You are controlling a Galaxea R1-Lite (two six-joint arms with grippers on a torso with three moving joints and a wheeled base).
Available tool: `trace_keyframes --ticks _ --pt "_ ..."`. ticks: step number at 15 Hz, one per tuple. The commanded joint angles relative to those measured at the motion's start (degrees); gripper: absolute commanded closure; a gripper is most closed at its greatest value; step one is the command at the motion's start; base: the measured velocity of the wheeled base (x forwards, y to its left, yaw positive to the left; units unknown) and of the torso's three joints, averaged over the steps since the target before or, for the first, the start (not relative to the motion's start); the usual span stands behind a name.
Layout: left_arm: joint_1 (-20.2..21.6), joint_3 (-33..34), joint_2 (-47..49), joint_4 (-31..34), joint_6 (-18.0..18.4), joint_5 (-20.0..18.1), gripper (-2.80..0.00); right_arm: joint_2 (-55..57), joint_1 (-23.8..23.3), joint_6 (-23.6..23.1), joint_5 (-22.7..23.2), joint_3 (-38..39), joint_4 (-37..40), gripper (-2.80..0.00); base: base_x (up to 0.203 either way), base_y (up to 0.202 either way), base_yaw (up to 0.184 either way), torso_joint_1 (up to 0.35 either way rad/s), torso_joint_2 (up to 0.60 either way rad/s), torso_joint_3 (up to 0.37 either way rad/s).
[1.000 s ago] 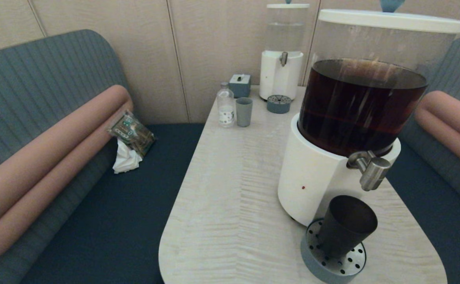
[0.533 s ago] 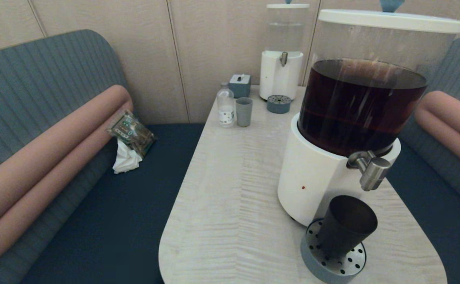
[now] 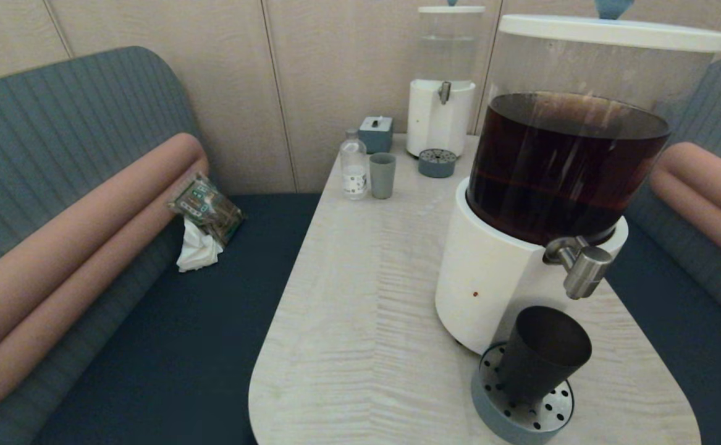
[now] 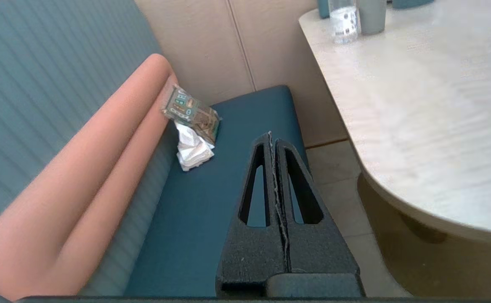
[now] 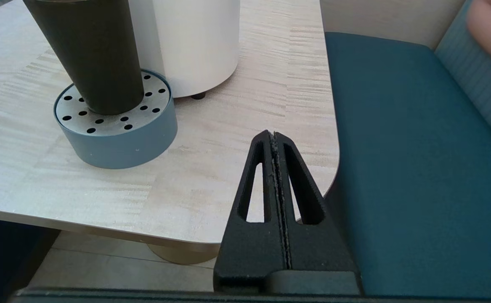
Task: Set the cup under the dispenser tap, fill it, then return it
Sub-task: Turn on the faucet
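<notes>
Down at the lower middle of the left wrist view, my left gripper hangs over the dark blue bench seat, jaws clenched on nothing. Rightward, my right gripper sits clenched and empty off the pale wood desk. Lower right in the head view, the matte black tapered cup stands on the round blue-grey perforated drip tray, below the brushed-steel dispenser tap.

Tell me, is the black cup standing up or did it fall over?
Standing up. The cup sits upright on the round drip tray, its open mouth facing up, below the tap.
</notes>
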Motion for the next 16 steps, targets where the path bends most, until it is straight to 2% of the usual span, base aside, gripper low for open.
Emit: trace_keyframes --ticks 1,3,5,16 --pt "0.0 2.3 0.1 0.5 -3.1 0.2 0.0 0.0 0.0 0.0 0.0 0.2 0.0 0.0 0.0 0.0 0.0 0.0 0.0 0.0" --pt "0.0 2.3 0.1 4.1 -6.3 0.5 0.0 0.0 0.0 0.0 0.0 0.2 0.0 0.0 0.0 0.0 0.0 0.0 0.0 0.0" --pt "0.0 2.3 0.1 3.8 -10.7 1.9 0.0 0.0 0.0 0.0 0.0 0.2 0.0 0.0 0.0 0.0 0.0 0.0 0.0 0.0" --pt "0.0 2.3 0.0 3.7 -11.4 2.2 0.0 0.0 0.0 0.0 0.0 0.2 0.0 0.0 0.0 0.0 0.0 0.0 0.0 0.0"
